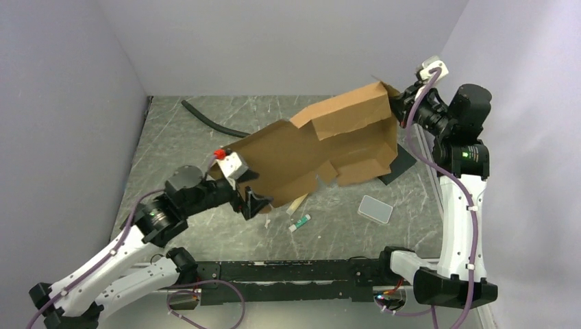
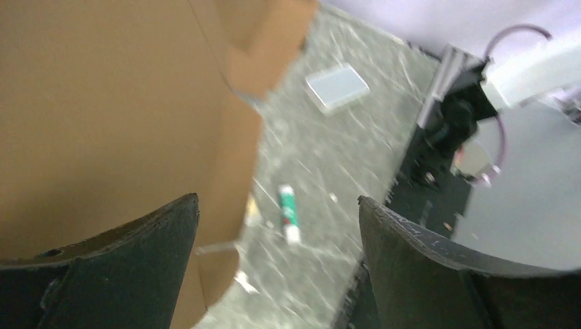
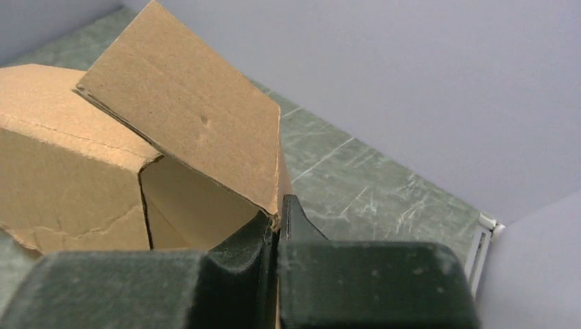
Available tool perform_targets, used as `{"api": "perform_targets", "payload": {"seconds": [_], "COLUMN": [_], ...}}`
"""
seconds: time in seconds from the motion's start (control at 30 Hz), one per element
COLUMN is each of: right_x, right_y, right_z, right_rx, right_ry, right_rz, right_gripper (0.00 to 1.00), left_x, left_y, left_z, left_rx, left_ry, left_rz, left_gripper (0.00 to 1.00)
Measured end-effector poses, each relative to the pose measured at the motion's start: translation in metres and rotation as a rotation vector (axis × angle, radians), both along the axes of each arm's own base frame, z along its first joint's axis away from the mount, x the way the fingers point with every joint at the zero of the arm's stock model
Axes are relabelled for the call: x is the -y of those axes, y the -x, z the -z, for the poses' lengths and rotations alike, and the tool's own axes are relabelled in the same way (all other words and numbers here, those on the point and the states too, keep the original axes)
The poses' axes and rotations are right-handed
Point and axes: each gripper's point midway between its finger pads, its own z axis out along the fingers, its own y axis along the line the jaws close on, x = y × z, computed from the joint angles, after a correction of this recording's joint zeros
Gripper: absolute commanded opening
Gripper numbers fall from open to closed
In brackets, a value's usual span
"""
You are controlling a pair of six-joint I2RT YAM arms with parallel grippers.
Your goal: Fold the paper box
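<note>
The paper box is a brown cardboard sheet with bent flaps, lifted and tilted over the middle of the table. At the sheet's far right corner my right gripper is shut on a flap edge. The right wrist view shows the fingertips pinching the cardboard. My left gripper stands open at the sheet's near left edge. In the left wrist view its jaws are wide apart, with the cardboard beside the left finger and bare table in the gap.
A translucent grey lid lies on the table at the right, also seen in the left wrist view. A small green-and-white tube lies near the front. A black pad shows under the sheet's right edge, and a black hose at the back left.
</note>
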Motion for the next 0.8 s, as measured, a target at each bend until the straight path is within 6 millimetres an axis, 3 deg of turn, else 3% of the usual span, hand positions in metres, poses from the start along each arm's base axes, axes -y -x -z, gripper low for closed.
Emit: {"api": "perform_targets", "payload": {"seconds": [0.17,0.37,0.5,0.63,0.8], "right_x": [0.02,0.038,0.045,0.049,0.054], "right_y": [-0.013,-0.019,-0.023,-0.026,-0.029], "right_z": [-0.018,-0.024,-0.019,-0.011,0.004], "right_rx": [0.032,0.048,0.038,0.022,-0.013], "right_ry": [-0.08,-0.133,-0.15,-0.17,-0.191], "right_rz": [0.103,0.176,0.199,0.212,0.229], "right_gripper": [0.0,0.0,0.0,0.0,0.0], "left_x": [0.017,0.037,0.053,0.067,0.088], "left_y": [0.023,0.033,0.013,-0.023,-0.05], "left_z": [0.085,0.142,0.175,0.202,0.23], "left_rx": [-0.279,-0.354,-0.332,-0.31,-0.291], "left_ry": [-0.082,-0.298,-0.455,-0.58,-0.632], "left_rz": [0.064,0.059,-0.01,-0.129,-0.181], "left_gripper": [0.93,0.94,0.93,0.93,0.87]}}
